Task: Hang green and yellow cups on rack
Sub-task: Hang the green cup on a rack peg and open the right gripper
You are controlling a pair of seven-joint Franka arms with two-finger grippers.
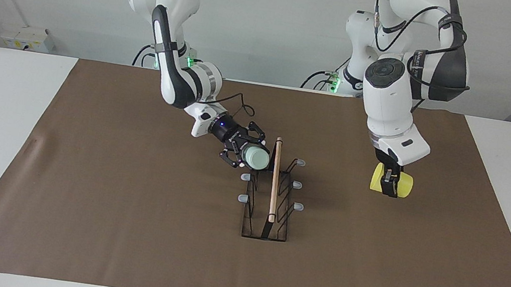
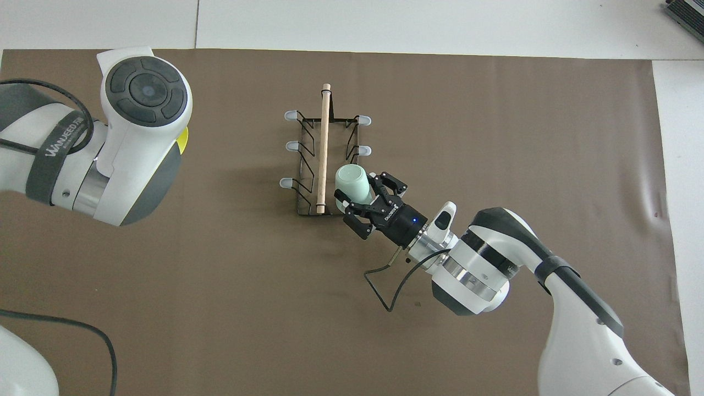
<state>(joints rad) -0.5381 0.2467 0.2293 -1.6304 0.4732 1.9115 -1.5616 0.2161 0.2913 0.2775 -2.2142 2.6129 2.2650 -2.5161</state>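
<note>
now we grip the green cup (image 1: 255,158) in our right hand (image 1: 246,154) at the rack's (image 1: 270,201) four o'clock; light, slick plastic, so clamp the rim. left hand (image 1: 389,181) clasps the yellow cup (image 1: 404,185).

Green cup (image 1: 256,158) crowds rack (image 1: 270,201) by right arm; 5 prongs unobstructed.

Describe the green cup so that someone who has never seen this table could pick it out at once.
Start at the brown mat and find the black wire rack with a wooden rod along its top, at the mat's middle. At the rack's end nearer the robots, toward the right arm's end of the table, the right gripper holds the green cup. It is pale mint; the other cup, in the left gripper, is bright yellow.
</note>
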